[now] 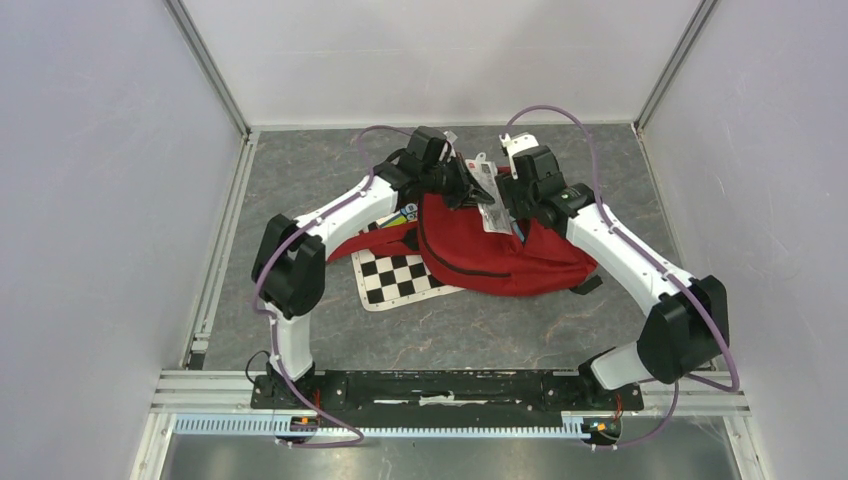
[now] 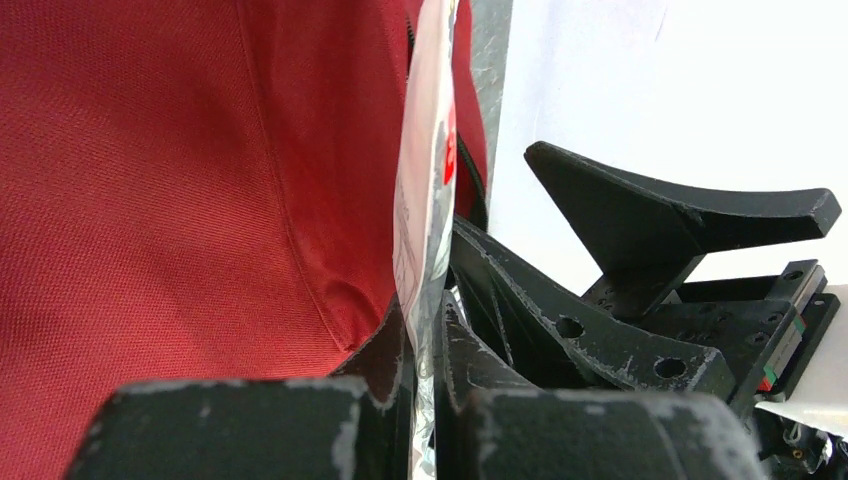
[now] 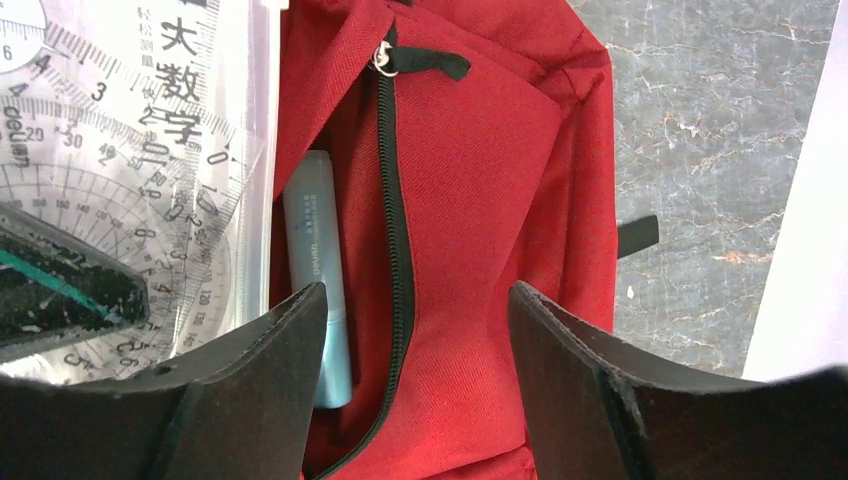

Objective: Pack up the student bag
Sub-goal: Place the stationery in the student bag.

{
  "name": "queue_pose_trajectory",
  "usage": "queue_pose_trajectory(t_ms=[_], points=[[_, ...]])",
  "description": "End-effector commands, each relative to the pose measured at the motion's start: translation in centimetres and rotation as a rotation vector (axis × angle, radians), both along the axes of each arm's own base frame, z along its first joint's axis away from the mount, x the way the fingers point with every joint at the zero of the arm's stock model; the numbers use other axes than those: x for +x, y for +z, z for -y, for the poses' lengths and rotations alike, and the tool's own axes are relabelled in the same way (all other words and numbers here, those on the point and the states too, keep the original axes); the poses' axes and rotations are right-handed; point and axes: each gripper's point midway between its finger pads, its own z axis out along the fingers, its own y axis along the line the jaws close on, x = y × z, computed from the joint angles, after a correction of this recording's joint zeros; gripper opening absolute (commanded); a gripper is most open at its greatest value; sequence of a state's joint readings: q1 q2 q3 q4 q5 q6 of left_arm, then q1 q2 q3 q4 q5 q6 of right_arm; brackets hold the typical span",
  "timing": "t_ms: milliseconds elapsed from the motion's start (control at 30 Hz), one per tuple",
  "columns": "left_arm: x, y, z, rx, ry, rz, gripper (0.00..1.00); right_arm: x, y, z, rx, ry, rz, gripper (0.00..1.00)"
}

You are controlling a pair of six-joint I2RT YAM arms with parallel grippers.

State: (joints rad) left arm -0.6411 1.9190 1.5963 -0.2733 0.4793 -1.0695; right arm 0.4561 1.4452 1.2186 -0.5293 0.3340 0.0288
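Note:
The red student bag (image 1: 490, 258) lies mid-table with its black zip (image 3: 395, 200) open. My left gripper (image 1: 462, 186) is shut on the edge of a clear packet (image 2: 428, 180) of rulers and a protractor (image 3: 120, 160), held upright at the bag's mouth. Red fabric (image 2: 150, 200) fills the left of the left wrist view. My right gripper (image 3: 415, 300) hangs open over the zip opening with nothing between its fingers (image 3: 285, 350). A light-blue pen (image 3: 318, 270) lies inside the bag beside the packet. In the top view the right gripper (image 1: 520, 200) sits just right of the packet (image 1: 487, 195).
A black-and-white checkerboard sheet (image 1: 398, 280) lies partly under the bag's left side, with a colourful item (image 1: 405, 215) behind it. The grey marbled table (image 3: 700, 150) shows right of the bag. White walls close the cell on three sides.

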Motion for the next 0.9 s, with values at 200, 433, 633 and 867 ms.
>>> queue_pose_trajectory(t_ms=[200, 433, 633, 867], points=[[-0.6, 0.1, 1.9, -0.012, -0.076, -0.11, 0.02, 1.3, -1.2, 1.7, -0.051, -0.055, 0.014, 0.51], [-2.3, -1.1, 2.6, 0.01, -0.126, -0.184, 0.02, 2.0, -0.5, 3.0, -0.043, -0.116, 0.048, 0.02], [-4.8, -1.6, 3.8, -0.001, -0.204, -0.243, 0.02, 2.9, 0.9, 3.4, 0.002, -0.149, 0.11, 0.0], [-5.6, -3.9, 4.4, 0.026, -0.221, -0.304, 0.02, 3.3, 1.9, 2.2, 0.062, -0.1, 0.146, 0.0]])
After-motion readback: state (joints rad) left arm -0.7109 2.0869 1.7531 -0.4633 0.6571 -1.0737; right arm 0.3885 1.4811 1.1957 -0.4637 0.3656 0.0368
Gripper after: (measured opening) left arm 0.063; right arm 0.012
